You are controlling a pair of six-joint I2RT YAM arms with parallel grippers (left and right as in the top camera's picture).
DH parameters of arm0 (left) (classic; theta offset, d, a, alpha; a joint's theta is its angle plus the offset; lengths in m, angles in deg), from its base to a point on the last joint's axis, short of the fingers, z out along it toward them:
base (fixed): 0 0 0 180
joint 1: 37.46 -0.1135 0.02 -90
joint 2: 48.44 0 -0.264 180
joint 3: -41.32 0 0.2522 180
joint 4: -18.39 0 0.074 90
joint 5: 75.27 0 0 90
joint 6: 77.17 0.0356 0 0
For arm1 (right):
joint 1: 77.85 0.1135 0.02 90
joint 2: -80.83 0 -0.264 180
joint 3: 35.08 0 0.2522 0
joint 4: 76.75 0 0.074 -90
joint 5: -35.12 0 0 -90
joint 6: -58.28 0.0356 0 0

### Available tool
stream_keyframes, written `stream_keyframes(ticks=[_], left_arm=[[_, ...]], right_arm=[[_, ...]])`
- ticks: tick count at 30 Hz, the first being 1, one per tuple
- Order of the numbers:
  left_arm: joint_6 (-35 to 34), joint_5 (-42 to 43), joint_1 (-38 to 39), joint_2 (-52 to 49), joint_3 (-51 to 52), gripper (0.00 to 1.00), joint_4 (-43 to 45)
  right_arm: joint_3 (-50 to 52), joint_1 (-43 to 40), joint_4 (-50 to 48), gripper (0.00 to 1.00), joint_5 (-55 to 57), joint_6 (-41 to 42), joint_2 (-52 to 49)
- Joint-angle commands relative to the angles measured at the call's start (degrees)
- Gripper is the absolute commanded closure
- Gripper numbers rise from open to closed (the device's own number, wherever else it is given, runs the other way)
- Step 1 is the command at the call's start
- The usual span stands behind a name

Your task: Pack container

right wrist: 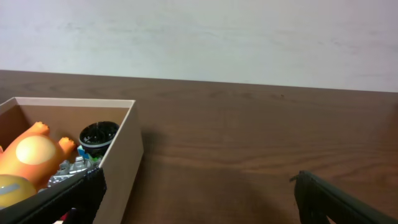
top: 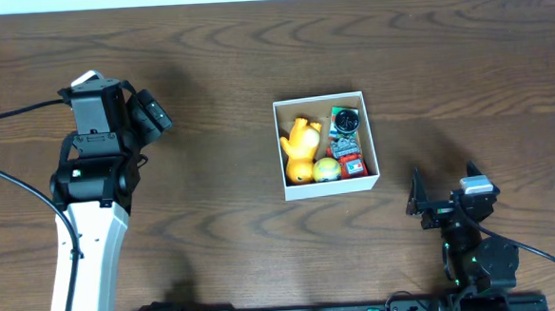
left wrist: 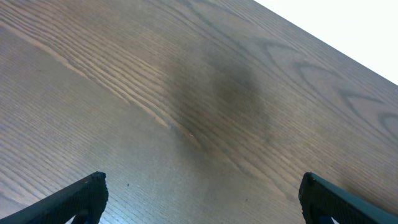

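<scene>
The left gripper hangs raised over the left side of the dark brown wooden table, its two black fingers spread apart with only bare wood grain between them. Well to its right, just right of the table's middle, sits the one square, shallow, white-walled cardboard container, open on top. Inside, from left to right, lie one orange-and-yellow animal toy, one yellow-green ball at the near wall, one round black piece with a green edge in the far right corner, and one red toy near it; its details are too small to tell. The right gripper hangs raised at the near right, its fingers also apart and empty, with the container just to its far left.
</scene>
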Motion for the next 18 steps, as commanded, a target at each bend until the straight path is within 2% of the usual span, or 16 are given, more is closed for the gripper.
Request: stream_keyframes(ticks=[1,7,18], left_arm=[[0.0,-0.3,-0.2,0.0,-0.5,0.02,-0.2],[1.8,-0.9,-0.3,4.4,-0.3,0.02,-2.1],[3.0,-1.7,-0.2,34.6,1.6,0.02,-4.6]], right_arm=[[0.4,-0.6,-0.2,0.01,0.4,1.0,0.5],[0.4,-0.6,-0.2,0.01,0.4,1.0,0.5],[0.4,-0.6,-0.2,0.01,0.4,1.0,0.5]])
